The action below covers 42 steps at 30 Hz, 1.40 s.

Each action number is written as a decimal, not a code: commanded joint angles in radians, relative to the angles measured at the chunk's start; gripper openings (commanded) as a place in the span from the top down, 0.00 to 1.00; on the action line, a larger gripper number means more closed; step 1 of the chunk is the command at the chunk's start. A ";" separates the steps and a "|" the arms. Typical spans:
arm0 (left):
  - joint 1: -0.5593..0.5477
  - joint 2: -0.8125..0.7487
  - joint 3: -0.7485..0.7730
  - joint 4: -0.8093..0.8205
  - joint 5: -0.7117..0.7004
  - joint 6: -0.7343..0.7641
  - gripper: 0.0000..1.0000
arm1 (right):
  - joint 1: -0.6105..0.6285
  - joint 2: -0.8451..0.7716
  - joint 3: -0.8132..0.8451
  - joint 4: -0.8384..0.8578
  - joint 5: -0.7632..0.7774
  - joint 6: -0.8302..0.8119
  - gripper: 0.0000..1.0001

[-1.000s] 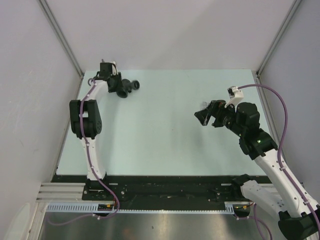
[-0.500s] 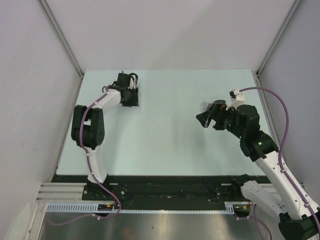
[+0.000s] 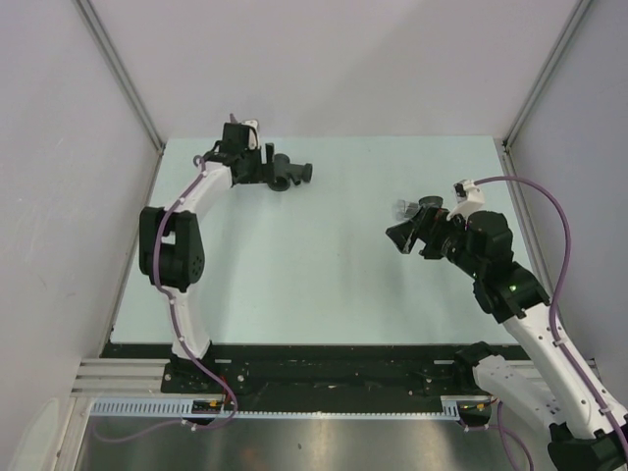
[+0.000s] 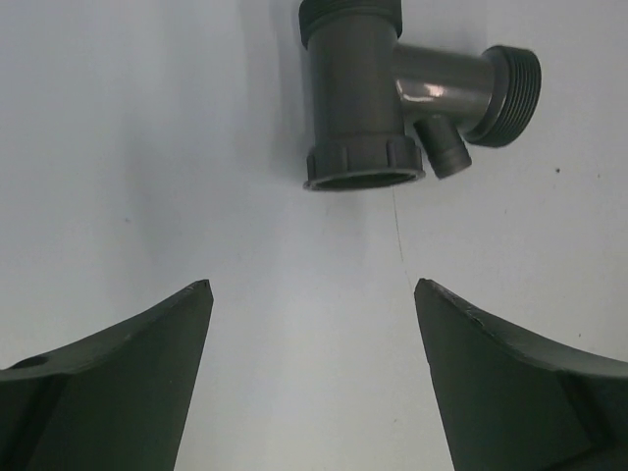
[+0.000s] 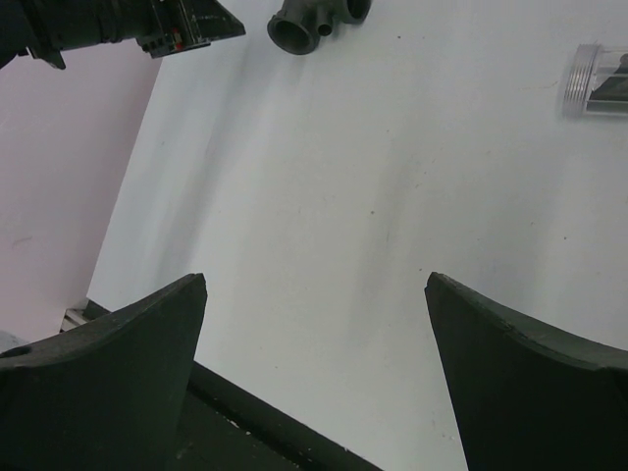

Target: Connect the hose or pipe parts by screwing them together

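A dark grey pipe fitting (image 4: 365, 94) with a threaded collar and an angled branch lies on the pale table, free of any grip. In the top view this fitting (image 3: 290, 174) rests toward the back, a little left of centre, just right of my left gripper (image 3: 265, 166). The left gripper (image 4: 309, 287) is open, its fingertips a short way back from the fitting's mouth with only table between them. My right gripper (image 5: 314, 280) is open and holds nothing, hovering at mid right (image 3: 396, 234). A clear tube with a ribbed collar (image 5: 595, 80) lies just beyond it (image 3: 400, 208).
Grey walls with metal posts (image 3: 120, 74) close in the table on the left, back and right. The black base rail (image 3: 324, 368) runs along the near edge. From the right wrist, the left gripper (image 5: 128, 25) and the fitting (image 5: 302, 26) show at the top.
The left gripper carried the fitting to the right along the back of the table, then opened and let it go. The right arm shifted only slightly.
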 commanded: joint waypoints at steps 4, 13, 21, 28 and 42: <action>0.018 0.152 0.193 0.017 0.146 -0.016 0.00 | 0.005 0.035 -0.012 0.059 0.002 0.008 0.01; 0.011 0.333 0.364 0.016 0.240 -0.057 0.01 | 0.006 0.081 -0.023 0.098 0.001 -0.002 0.01; -0.007 0.425 0.438 0.016 0.196 -0.042 0.13 | 0.009 0.117 -0.026 0.123 -0.007 -0.003 0.01; -0.008 0.400 0.389 0.016 0.157 -0.044 0.40 | 0.009 0.126 -0.026 0.128 -0.024 0.003 0.01; -0.091 -0.139 -0.291 0.151 0.245 -0.163 0.71 | 0.025 0.265 -0.037 0.359 -0.119 0.100 0.00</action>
